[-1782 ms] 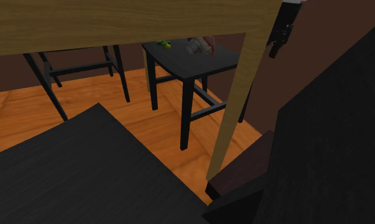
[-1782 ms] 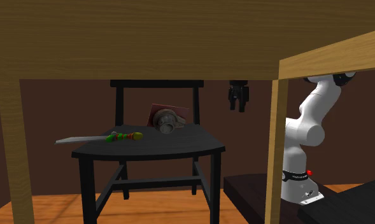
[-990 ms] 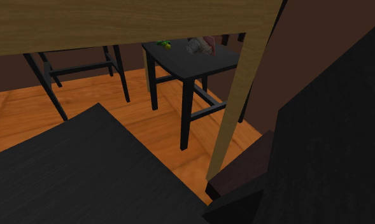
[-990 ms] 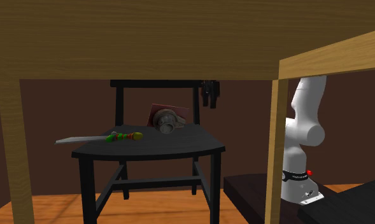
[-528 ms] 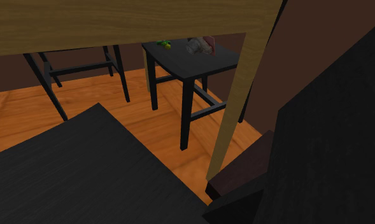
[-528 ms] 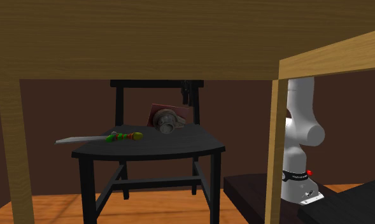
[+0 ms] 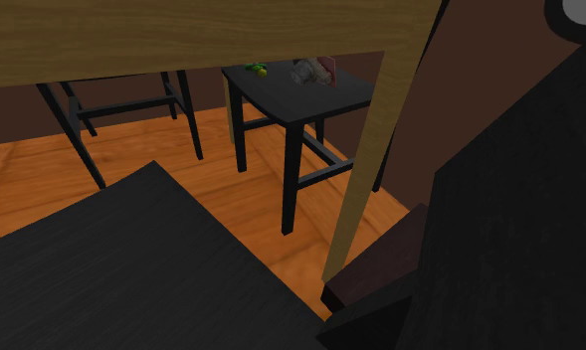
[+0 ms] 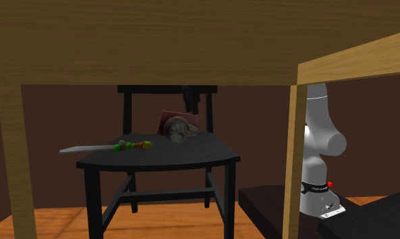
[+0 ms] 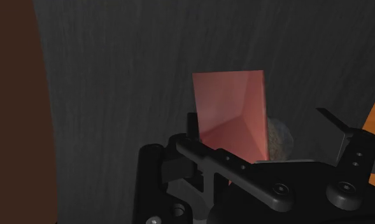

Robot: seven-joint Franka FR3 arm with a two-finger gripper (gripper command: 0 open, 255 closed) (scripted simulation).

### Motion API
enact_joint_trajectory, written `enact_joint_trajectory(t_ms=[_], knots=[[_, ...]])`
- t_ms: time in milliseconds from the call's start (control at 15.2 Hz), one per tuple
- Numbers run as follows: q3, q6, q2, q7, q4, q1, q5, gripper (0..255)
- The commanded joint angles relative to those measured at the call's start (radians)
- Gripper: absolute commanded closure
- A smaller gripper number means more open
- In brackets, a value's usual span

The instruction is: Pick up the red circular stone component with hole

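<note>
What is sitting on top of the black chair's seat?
A grey-bladed tool with a green, red and yellow handle, a grey round piece with a hole, and a reddish slab behind it. The round piece covers the slab's lower part.

Black chair (image 8: 191, 155) stood on an orange wood floor (image 7: 171, 184). Two items lay on its seat. A toy knife (image 8: 106, 146), with grey blade and green, red and yellow handle, lay flat toward the second exterior view's left. A stone part (image 8: 176, 129), grey and round with a red flat panel behind, sat near the backrest, apart from the knife.
</note>
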Motion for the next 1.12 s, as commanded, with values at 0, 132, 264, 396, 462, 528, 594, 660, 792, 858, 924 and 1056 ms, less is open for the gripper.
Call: enact_joint_trajectory(t_ms=[0, 132, 264, 396, 462, 528, 594, 660, 792, 858, 924, 1056], knots=[[0.009, 0.13, 0.014, 0.001, -0.024, 0.008, 0.01, 0], [0.008, 0.16, 0.005, 0.001, -0.063, 0.009, 0.011, 0], [0.008, 0.184, 0.0, 0.001, -0.092, 0.008, 0.011, 0], [0.008, 0.183, -0.001, 0.001, -0.092, 0.008, 0.011, 255], [0.008, 0.183, 0.0, 0.001, -0.09, 0.009, 0.011, 255], [0.008, 0.183, 0.0, 0.001, -0.091, 0.009, 0.011, 255], [0.008, 0.182, 0.001, 0.001, -0.089, 0.009, 0.011, 255], [0.008, 0.182, 0.001, 0.001, -0.09, 0.009, 0.011, 255], [0.008, 0.182, 0.0, 0.001, -0.09, 0.008, 0.011, 255], [0.008, 0.183, -0.001, 0.001, -0.092, 0.008, 0.011, 255], [0.008, 0.183, 0.0, 0.001, -0.091, 0.008, 0.011, 255], [0.008, 0.169, 0.003, 0.001, -0.074, 0.008, 0.011, 255]])
